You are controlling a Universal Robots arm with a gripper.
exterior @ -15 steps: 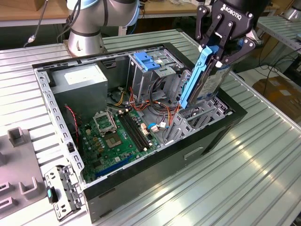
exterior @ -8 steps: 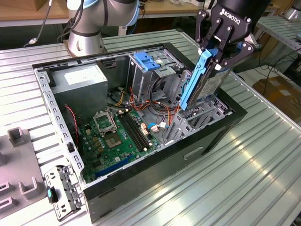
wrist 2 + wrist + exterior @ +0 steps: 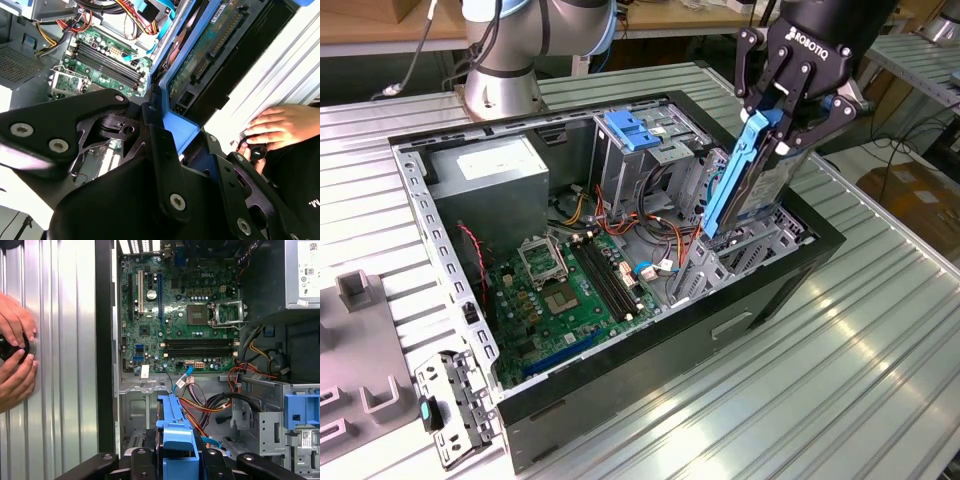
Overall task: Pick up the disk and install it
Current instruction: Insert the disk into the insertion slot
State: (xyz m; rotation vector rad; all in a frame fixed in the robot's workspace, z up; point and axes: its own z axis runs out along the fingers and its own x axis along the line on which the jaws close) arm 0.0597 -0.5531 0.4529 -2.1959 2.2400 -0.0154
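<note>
Disk [image 3: 732,180], a flat dark slab edged in smooth bright-blue plastic, stands steeply tilted over the drive bay [image 3: 760,248] at a corner of the open black computer case [image 3: 790,290]. The gripper [image 3: 786,118] is clamped on its upper end, and its lower end is hidden behind grey sheet-metal bay walls.

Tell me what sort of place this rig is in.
Likely a robotics lab workbench: ribbed metal table, an open computer case on it, the gripper holding the disk partly inside it.
</note>
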